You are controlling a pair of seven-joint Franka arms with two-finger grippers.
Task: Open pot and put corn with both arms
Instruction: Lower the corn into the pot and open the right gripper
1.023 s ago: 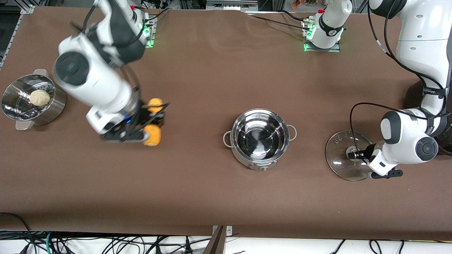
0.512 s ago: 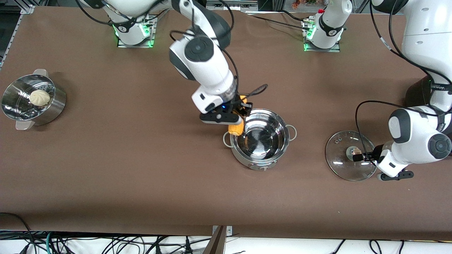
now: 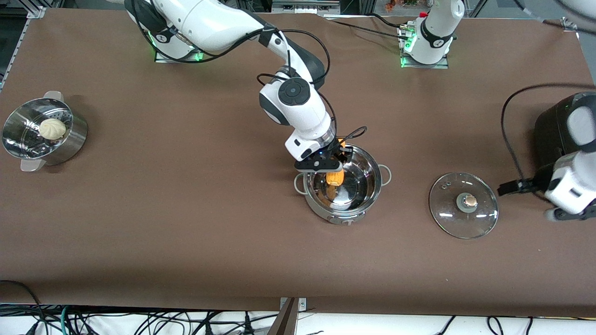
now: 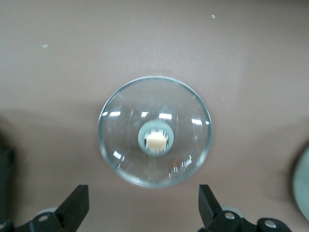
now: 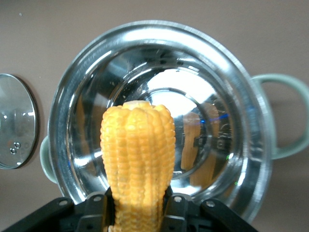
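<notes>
The pot (image 3: pixel 361 184) stands open mid-table, its steel bowl bare inside. My right gripper (image 3: pixel 337 157) hangs over it, shut on the yellow corn (image 3: pixel 335 178), which points down into the bowl. The right wrist view shows the corn (image 5: pixel 137 159) clamped upright in the right gripper (image 5: pixel 137 212) above the pot rim (image 5: pixel 231 87). The glass lid (image 3: pixel 463 204) lies flat on the table toward the left arm's end, knob up. My left gripper (image 3: pixel 510 187) is high above it, open and holding nothing. In the left wrist view the lid (image 4: pixel 155 111) lies well below the left gripper (image 4: pixel 142 210).
A perforated steamer pot (image 3: pixel 70 139) holding a white bun (image 3: pixel 52 128) stands at the right arm's end. A big black cooker (image 3: pixel 551 130) sits at the left arm's end, close to the left arm. The lid's edge (image 5: pixel 14 128) shows beside the pot.
The right arm swung the corn from near the steamer pot to over the open pot. The left gripper opened, let go of the lid's knob and drew back from the lid.
</notes>
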